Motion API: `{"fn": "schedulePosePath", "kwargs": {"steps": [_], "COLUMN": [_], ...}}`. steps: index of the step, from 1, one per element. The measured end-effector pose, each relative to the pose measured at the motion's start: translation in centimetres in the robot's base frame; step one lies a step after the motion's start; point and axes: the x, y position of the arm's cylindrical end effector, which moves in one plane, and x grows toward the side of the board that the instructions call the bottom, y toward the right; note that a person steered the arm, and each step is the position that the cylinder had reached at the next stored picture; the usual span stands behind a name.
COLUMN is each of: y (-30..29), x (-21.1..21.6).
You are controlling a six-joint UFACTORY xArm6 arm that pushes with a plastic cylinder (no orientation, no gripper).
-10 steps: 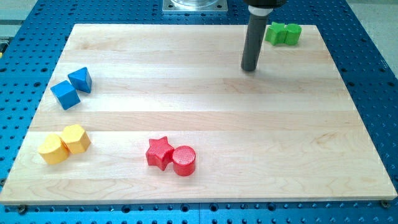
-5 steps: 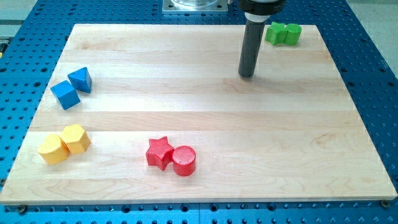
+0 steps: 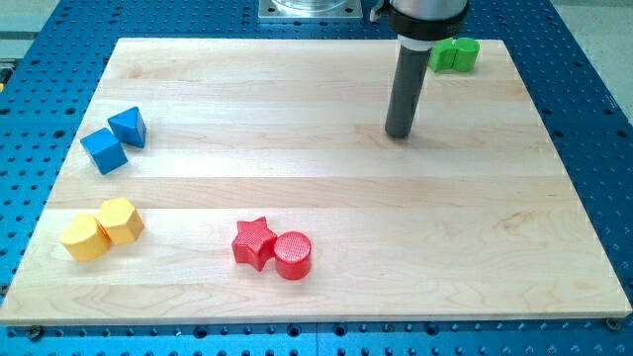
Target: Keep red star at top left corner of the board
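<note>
The red star (image 3: 253, 241) lies near the view's bottom, a little left of centre, on the wooden board (image 3: 316, 188). A red cylinder (image 3: 293, 255) touches its right side. My tip (image 3: 398, 134) stands on the board in the upper right part, well above and to the right of the red star, apart from every block.
A blue cube (image 3: 104, 150) and a blue triangular block (image 3: 129, 127) sit together at the view's left. Two yellow blocks (image 3: 101, 228) sit at the lower left. Two green blocks (image 3: 455, 53) sit at the top right corner, partly behind the rod.
My tip has moved down the view, toward the board's middle, by a short way. No block has moved.
</note>
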Motion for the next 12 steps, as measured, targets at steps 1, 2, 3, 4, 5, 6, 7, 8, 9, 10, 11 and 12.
{"fn": "schedulePosePath", "kwargs": {"steps": [1,2,3,4,5,6,7,8,9,10,11,12], "y": [-0.2,-1.4,3.3,0.4,-9.4,-13.3,-13.9,-13.9,-13.9,-15.4,-15.5,-15.5], "x": [0.2,2.0,10.7,20.0,21.6,20.9,17.7,19.1,19.0,15.6,16.6,22.8]}}
